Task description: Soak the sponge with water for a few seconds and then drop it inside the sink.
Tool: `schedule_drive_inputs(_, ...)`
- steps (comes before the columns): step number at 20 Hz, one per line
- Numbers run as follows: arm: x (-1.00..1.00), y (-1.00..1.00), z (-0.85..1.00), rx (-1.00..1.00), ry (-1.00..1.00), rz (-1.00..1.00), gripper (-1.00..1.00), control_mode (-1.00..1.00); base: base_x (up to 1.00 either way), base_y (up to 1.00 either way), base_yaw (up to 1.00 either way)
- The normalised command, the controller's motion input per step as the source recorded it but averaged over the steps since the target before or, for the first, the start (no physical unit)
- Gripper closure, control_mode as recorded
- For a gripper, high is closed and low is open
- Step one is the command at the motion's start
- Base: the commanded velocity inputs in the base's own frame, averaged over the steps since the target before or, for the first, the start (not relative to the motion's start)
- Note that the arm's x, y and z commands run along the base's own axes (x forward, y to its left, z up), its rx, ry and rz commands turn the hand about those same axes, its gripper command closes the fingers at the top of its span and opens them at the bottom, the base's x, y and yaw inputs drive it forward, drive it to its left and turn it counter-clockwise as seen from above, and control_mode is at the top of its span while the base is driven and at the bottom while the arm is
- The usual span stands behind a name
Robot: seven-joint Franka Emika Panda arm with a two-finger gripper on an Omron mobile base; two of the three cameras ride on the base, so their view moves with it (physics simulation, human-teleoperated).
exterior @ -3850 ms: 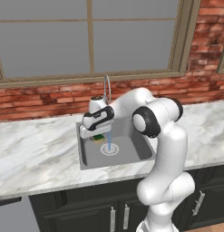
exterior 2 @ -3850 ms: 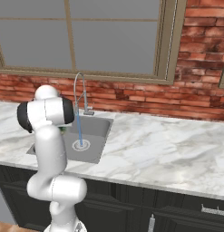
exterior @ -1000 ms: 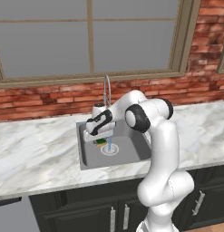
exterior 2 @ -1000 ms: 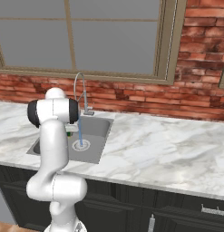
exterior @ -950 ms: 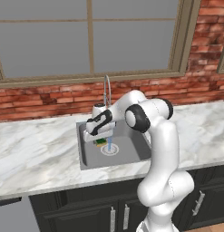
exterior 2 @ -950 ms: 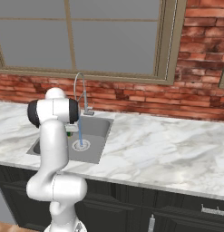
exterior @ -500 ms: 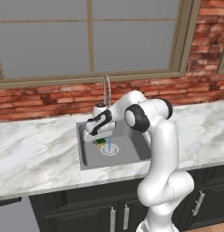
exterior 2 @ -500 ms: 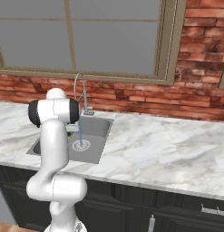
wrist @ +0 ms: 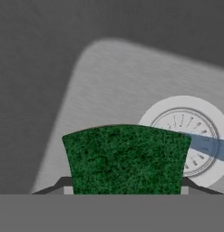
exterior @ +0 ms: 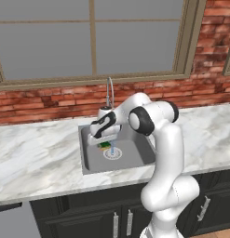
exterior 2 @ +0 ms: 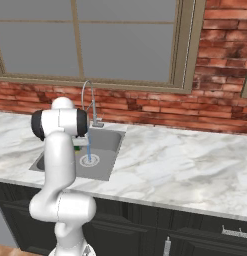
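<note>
Seen from the hand, the dark green top of the sponge sits between the two fingertips of my gripper, which is shut on it. In the left base view the gripper reaches low into the grey sink, and the green and yellow sponge hangs at its tip. The pale-blue water falls from the silver tap onto the round drain, just right of the sponge. The water passes beside the sponge, and I cannot tell if they touch.
White marble counter surrounds the sink on both sides. A red brick wall and a window stand behind the tap. Dark cabinets run below. In the right base view my own arm covers the basin's left part.
Since about four seconds ago the hand has drawn slightly right and sunk a little with the sponge. Over the last second the hand and sponge have moved slightly right.
</note>
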Motion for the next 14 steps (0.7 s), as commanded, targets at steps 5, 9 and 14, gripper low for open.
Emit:
schedule_drive_inputs(5,-0.12,-0.33,0.0,0.0,0.0,-0.07,1.0,-1.0,0.0,0.0,0.0)
schedule_drive_inputs(9,-0.17,-0.14,-0.18,0.0,0.0,-0.05,1.0,-1.0,0.0,0.0,0.0)
schedule_drive_inputs(14,-0.21,-0.02,-0.5,0.0,0.0,-0.04,1.0,-1.0,0.0,0.0,0.0)
